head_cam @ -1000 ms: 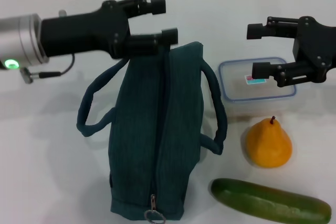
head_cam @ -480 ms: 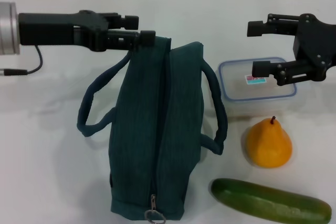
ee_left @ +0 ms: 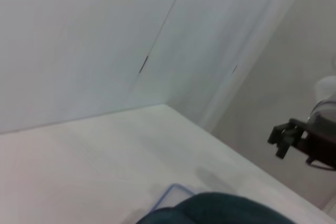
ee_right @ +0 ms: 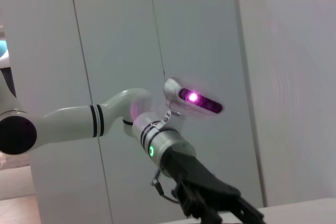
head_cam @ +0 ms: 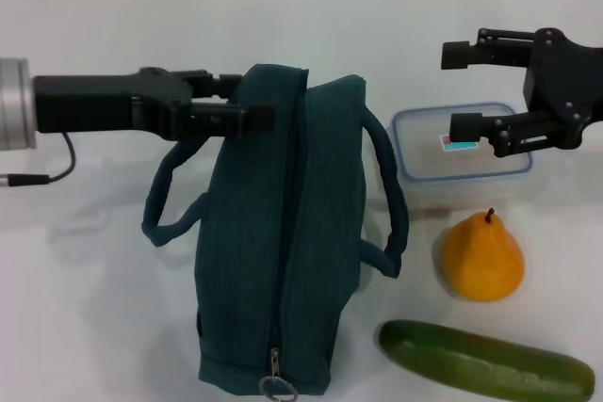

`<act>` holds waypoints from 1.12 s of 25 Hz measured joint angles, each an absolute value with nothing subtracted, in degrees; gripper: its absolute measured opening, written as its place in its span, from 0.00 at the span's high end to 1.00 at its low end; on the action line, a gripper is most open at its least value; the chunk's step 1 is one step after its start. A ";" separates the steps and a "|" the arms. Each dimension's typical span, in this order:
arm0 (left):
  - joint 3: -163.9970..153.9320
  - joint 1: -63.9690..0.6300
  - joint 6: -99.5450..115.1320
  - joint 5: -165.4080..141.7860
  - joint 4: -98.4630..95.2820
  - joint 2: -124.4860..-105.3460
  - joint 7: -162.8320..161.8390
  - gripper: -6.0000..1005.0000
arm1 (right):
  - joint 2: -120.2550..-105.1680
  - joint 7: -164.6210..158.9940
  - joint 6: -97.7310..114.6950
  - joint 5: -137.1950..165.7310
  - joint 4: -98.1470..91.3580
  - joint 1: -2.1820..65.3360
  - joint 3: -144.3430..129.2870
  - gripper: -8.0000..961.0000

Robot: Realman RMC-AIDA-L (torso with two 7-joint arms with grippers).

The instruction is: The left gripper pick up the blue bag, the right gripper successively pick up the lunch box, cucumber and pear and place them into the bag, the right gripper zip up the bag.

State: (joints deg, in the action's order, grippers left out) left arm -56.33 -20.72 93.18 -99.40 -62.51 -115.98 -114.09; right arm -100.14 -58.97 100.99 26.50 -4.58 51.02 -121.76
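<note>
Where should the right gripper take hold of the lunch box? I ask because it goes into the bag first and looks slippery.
Judging by its pose, grip the lunch box across its short width, from above. It lies flat and shallow, so only its raised rim offers an edge. The open right gripper already hovers over it; the pear stands close on the near side.

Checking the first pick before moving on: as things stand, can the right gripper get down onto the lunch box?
Probably yes. The right gripper hangs open well above the lunch box, with nothing between them. The pear and cucumber lie nearer the robot, and the blue bag, with the left gripper at its top, stands off to the side.
</note>
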 joint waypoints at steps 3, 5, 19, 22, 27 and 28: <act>-56.30 -21.02 91.78 -101.16 -62.01 -116.88 -113.76 0.20 | -100.24 -58.97 100.99 26.55 -4.64 51.11 -121.89 0.10; -56.23 -21.05 90.48 -101.90 -61.93 -117.42 -113.31 0.21 | -100.25 -58.97 101.00 26.57 -4.66 50.99 -121.87 0.10; -51.49 -22.08 88.98 -101.78 -56.06 -117.56 -108.19 0.23 | -100.94 -59.18 100.57 26.64 -4.57 49.76 -121.72 0.10; -51.68 -22.64 89.15 -102.34 -56.03 -117.57 -106.50 0.27 | -101.18 -59.36 100.70 26.41 -4.62 49.00 -121.46 0.10; -51.75 -24.63 89.39 -102.73 -55.69 -117.12 -105.10 0.47 | -102.04 -59.44 100.68 26.23 -4.65 47.10 -118.30 0.10; -51.76 -25.06 89.40 -102.79 -55.44 -117.07 -105.01 0.51 | -102.28 -59.45 100.46 26.21 -4.66 46.57 -117.37 0.10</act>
State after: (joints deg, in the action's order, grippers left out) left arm -51.76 -25.06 89.40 -102.79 -55.44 -117.07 -105.01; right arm -102.28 -59.45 100.46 26.21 -4.66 46.57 -117.37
